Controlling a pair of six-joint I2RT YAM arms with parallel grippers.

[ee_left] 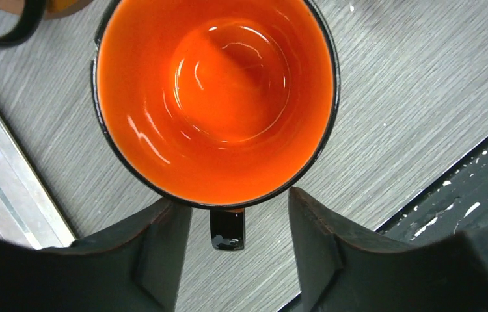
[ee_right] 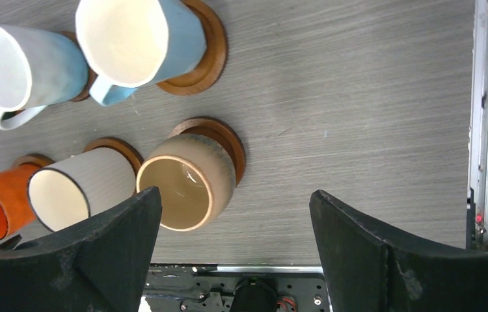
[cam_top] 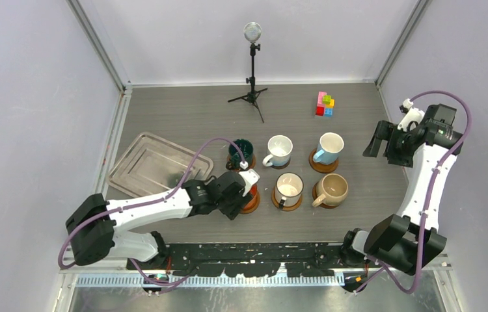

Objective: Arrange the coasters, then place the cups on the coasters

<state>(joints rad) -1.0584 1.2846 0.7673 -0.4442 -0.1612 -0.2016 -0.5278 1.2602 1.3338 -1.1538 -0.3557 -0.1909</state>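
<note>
Six cups stand in two rows on round wooden coasters. The back row holds the dark green cup, the white cup and the light blue cup. In front are the dark-rimmed white cup and the beige cup. My left gripper covers most of the orange cup from above. Its jaws are open either side of the cup's black handle, a gap on each side. My right gripper hangs open and empty, right of the cups.
A silver tray lies left of the cups, its edge close to the orange cup. A small black tripod and a stack of coloured blocks stand at the back. The black base rail runs along the near edge.
</note>
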